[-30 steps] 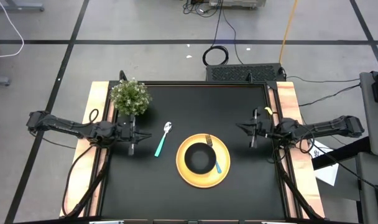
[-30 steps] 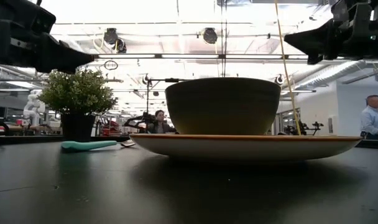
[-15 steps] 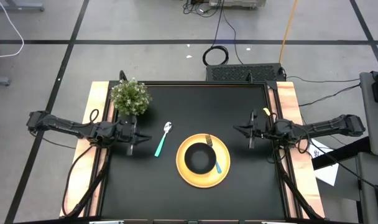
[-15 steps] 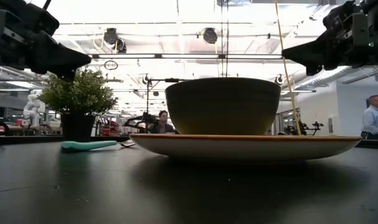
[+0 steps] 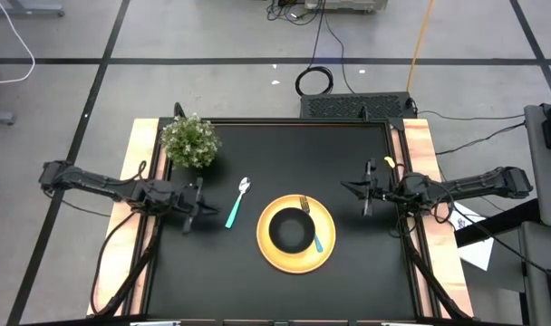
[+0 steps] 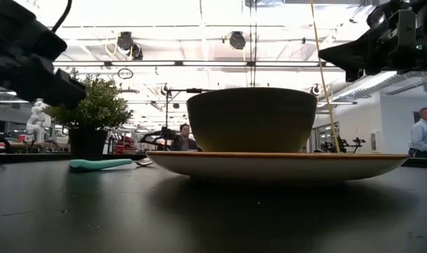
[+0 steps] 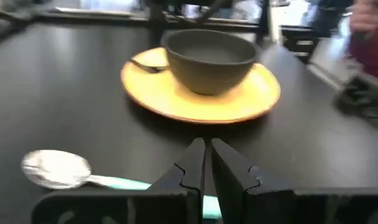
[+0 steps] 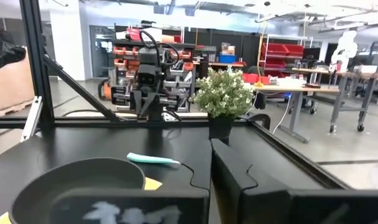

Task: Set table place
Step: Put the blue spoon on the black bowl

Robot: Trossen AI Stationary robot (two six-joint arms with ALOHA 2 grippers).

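Plate mid-table; claws flank, well apart.

You see the black surface with light wooden strips on both short sides. On it stands a potted plant in one far corner, a teal-handled spoon lies beside a yellow plate near the middle.

Overhead, table-level, two wrist views
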